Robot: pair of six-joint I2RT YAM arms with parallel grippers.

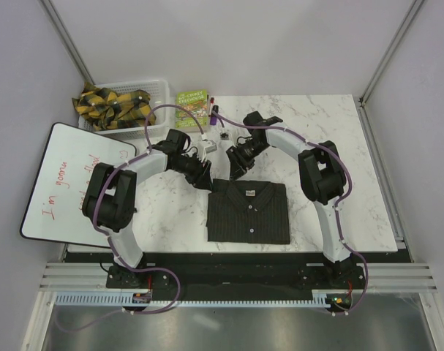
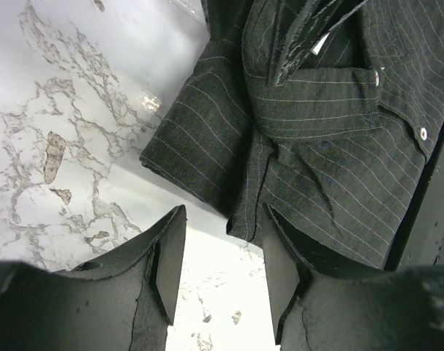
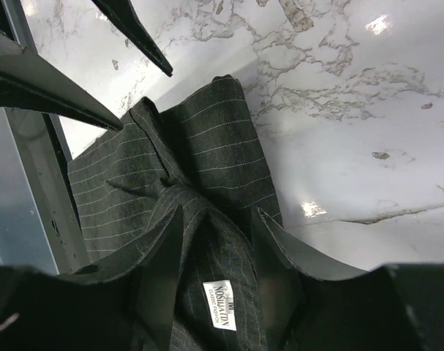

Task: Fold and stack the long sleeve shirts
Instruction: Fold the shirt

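Observation:
One long sleeve shirt lies folded into a dark pinstriped rectangle at the middle of the table, collar toward the far side. My left gripper hovers at its far left corner, open. In the left wrist view the left gripper has the shirt's folded corner between its fingertips, and the cloth brushes the right finger. My right gripper is over the collar, open. In the right wrist view the right gripper straddles the collar with its white label, and the cloth is not pinched.
A white basket with yellow-black plaid cloth stands at the far left. A green box and small items lie behind the grippers. A whiteboard overhangs the table's left edge. Bare marble stretches to the right.

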